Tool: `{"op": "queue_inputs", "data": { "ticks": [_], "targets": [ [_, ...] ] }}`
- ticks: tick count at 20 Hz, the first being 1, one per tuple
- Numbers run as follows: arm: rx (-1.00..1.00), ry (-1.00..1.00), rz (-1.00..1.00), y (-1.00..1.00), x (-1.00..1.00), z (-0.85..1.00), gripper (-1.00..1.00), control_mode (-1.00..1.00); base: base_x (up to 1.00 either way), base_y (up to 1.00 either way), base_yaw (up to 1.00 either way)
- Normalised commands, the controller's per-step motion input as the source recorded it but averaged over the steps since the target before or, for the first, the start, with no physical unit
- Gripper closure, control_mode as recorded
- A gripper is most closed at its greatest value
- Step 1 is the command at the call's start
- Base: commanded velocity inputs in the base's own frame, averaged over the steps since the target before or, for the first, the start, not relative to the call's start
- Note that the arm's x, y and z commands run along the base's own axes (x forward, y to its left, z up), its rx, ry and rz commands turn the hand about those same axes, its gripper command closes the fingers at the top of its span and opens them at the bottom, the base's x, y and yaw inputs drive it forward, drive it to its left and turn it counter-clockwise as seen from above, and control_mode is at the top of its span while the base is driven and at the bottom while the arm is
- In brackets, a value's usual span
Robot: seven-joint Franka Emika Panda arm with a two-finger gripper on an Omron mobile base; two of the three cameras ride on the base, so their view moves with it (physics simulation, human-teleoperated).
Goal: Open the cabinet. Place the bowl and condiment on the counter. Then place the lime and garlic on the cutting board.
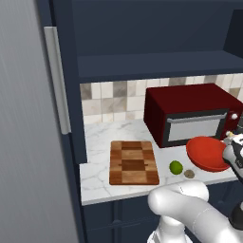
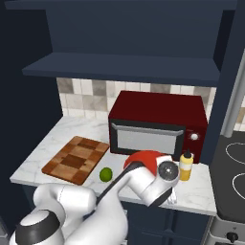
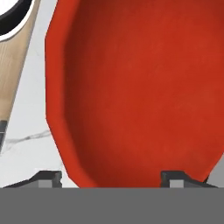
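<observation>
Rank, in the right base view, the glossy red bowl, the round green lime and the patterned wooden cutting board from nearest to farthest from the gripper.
1. The glossy red bowl, directly at the gripper, in front of the microwave.
2. The round green lime, on the marble counter to the bowl's left.
3. The patterned wooden cutting board, farthest left on the counter.

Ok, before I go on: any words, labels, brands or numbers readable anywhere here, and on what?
None can be read.
Microwave: one round knob, no lettering visible.
Yellow squeeze bottle: plain, no label.
Red bowl, cutting board, cabinet door: no markings.
</observation>
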Motion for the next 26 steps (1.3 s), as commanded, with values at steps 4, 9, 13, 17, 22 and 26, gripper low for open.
{"op": "queue_inputs", "data": {
  "ticks": [4,9,13,17,22,26],
  "targets": [
    [0.04,-0.03,0.0,0.0,-0.01,0.32,-1.0,-1.0,0.0,0.0,0.0],
    [0.05,-0.03,0.0,0.0,-0.27,0.41,-1.0,-1.0,0.0,0.0,0.0],
    [0.04,0.0,0.0,0.11,-0.71,0.33,-1.0,-1.0,0.0,0.0,0.0],
    [0.01,0.0,0.0,0.28,-0.84,0.22,-1.0,-1.0,0.0,0.0,0.0],
    [0.0,0.0,0.0,0.68,-0.58,0.31,-1.0,-1.0,0.0,0.0,0.0],
    [0.0,0.0,0.01,0.81,-0.38,0.35,-1.0,-1.0,0.0,0.0,0.0]
  ]
}}
